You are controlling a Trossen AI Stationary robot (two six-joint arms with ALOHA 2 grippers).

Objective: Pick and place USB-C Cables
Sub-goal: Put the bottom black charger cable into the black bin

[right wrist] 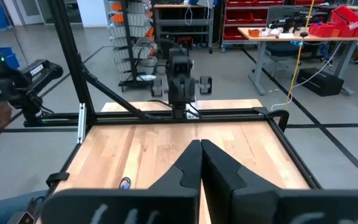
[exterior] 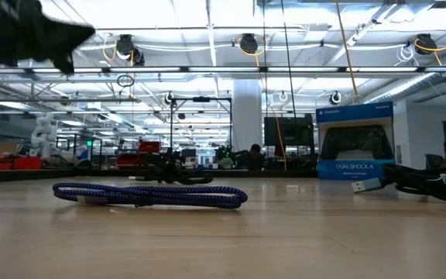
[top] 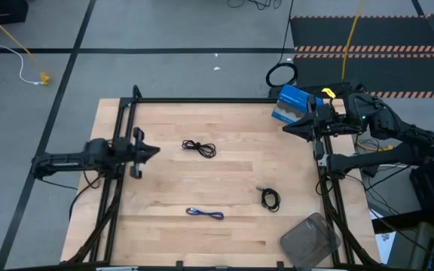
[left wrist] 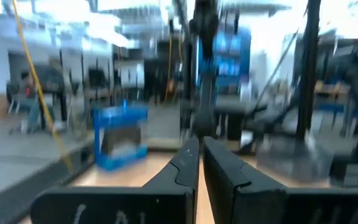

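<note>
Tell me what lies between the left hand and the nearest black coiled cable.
Only bare wooden table lies between the left hand and the black coiled cable, as the high view shows.

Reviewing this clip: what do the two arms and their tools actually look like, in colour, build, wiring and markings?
Both arms are dark, nearly black, jointed links mounted on a black frame at the table's edges. Each ends in a tool with two black, wedge-shaped fingers: the left tool and the right tool. Dark cables trail from both arm bases. Faint pale scrawls mark the housing behind the right tool's fingers. A small green light shows on the right arm.
</note>
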